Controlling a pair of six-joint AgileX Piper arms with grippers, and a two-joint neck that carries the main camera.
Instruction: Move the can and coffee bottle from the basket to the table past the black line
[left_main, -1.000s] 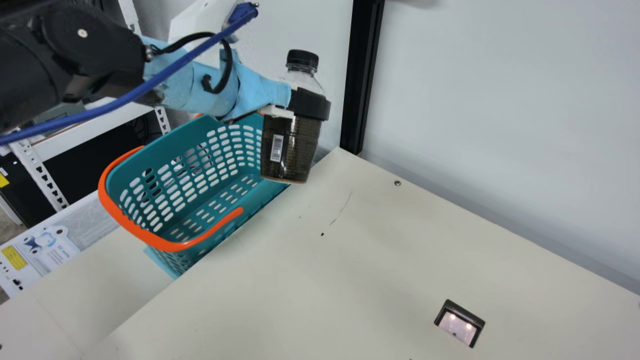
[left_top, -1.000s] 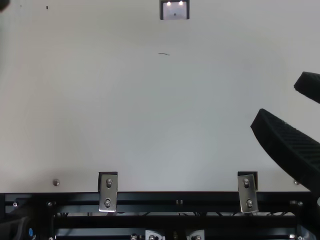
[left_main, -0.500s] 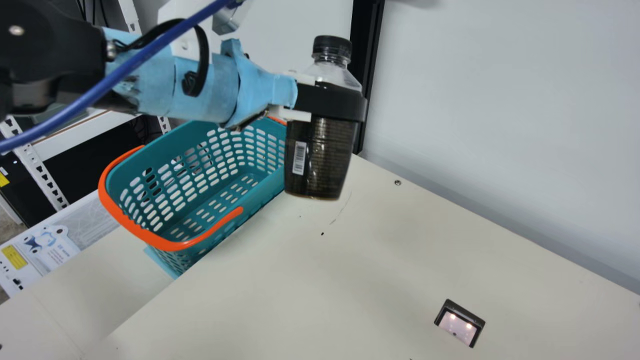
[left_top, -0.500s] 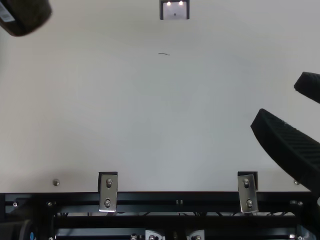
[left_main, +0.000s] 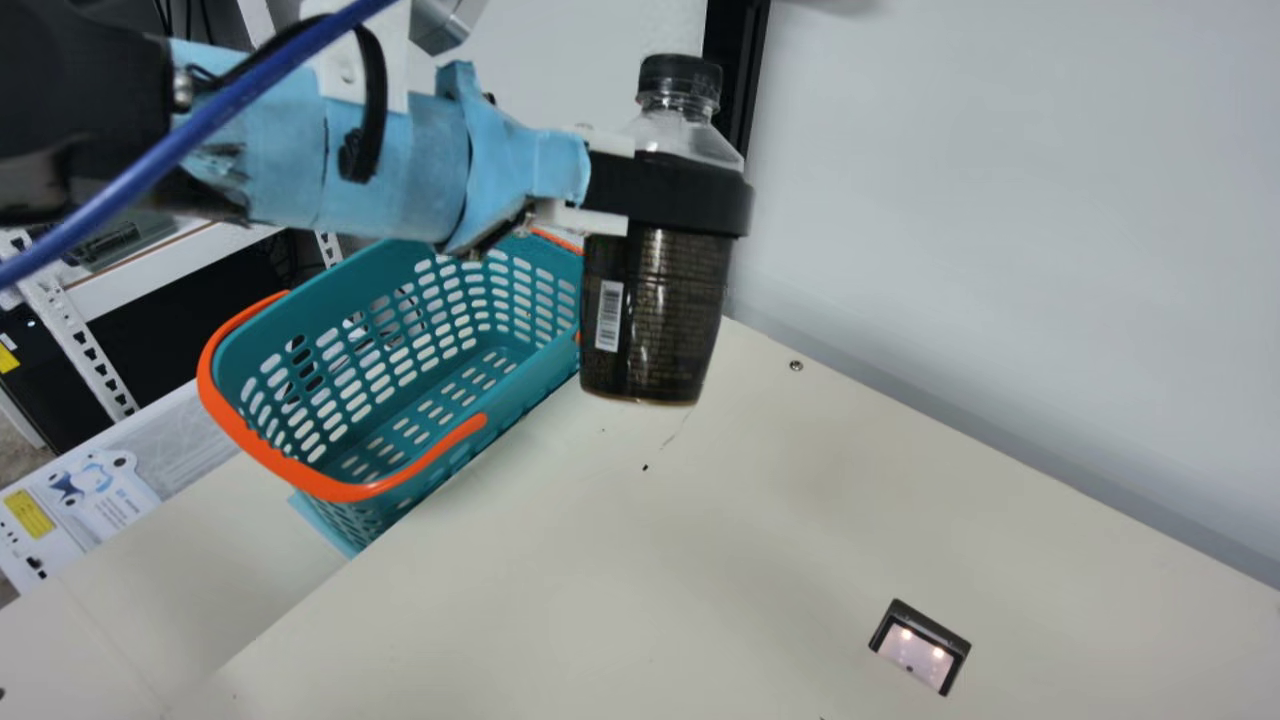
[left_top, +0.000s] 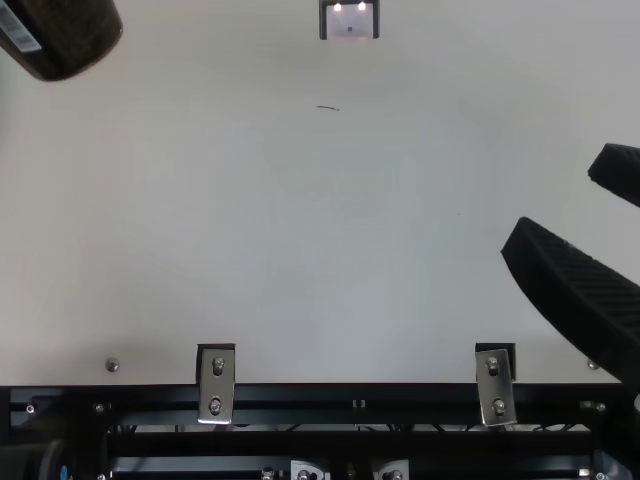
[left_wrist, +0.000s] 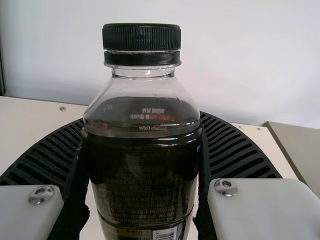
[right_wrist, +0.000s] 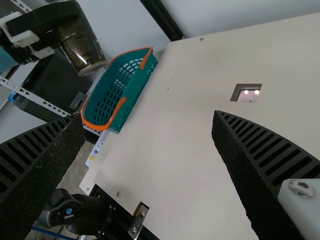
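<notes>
Left gripper (left_main: 668, 195), black and ribbed, holding a clear plastic coffee bottle (left_main: 655, 315) with dark contents and a black screw cap, upper middle of the main view.
The bottle is upright and raised, its middle clasped between both fingers; its base shows in the top view's upper left corner. In the main view, the teal slotted plastic basket (left_main: 535, 376) with orange handles sits left of centre, beside the flat cream table (left_main: 700, 560). The black ribbed right gripper (left_top: 549, 208) is spread wide at the top view's right edge, nothing between its fingers.
</notes>
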